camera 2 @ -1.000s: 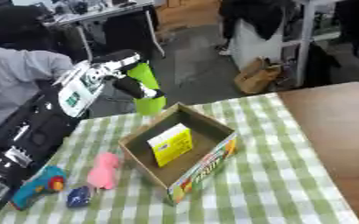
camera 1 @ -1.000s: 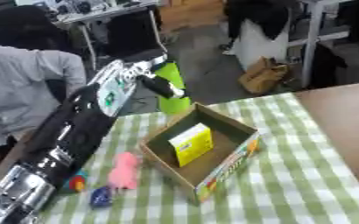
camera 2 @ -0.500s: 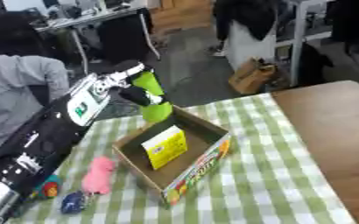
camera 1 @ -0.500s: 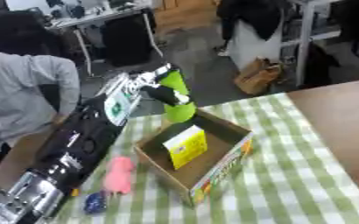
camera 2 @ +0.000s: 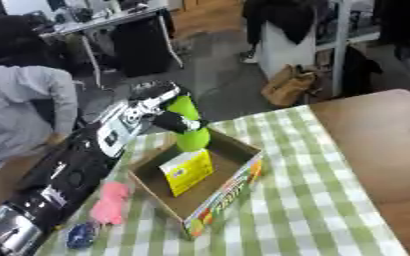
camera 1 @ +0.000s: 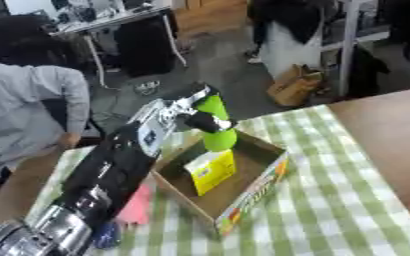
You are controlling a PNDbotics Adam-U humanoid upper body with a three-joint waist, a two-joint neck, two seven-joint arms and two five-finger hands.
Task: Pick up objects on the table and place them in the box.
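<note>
Fingers (camera 1: 210, 121) of left hand (camera 1: 187, 111) curled round green bottle (camera 1: 215, 126), held over far corner of open cardboard box (camera 1: 252, 192) beside yellow carton (camera 1: 211, 170); placing step; next: lower, release; pink toy (camera 2: 110, 203) waits on desk (camera 1: 348, 210).

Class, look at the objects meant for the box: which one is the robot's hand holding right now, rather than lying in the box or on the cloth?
The green object, gripped by the left hand above the box. The yellow item already sits inside; the pink thing lies on the cloth.
</note>
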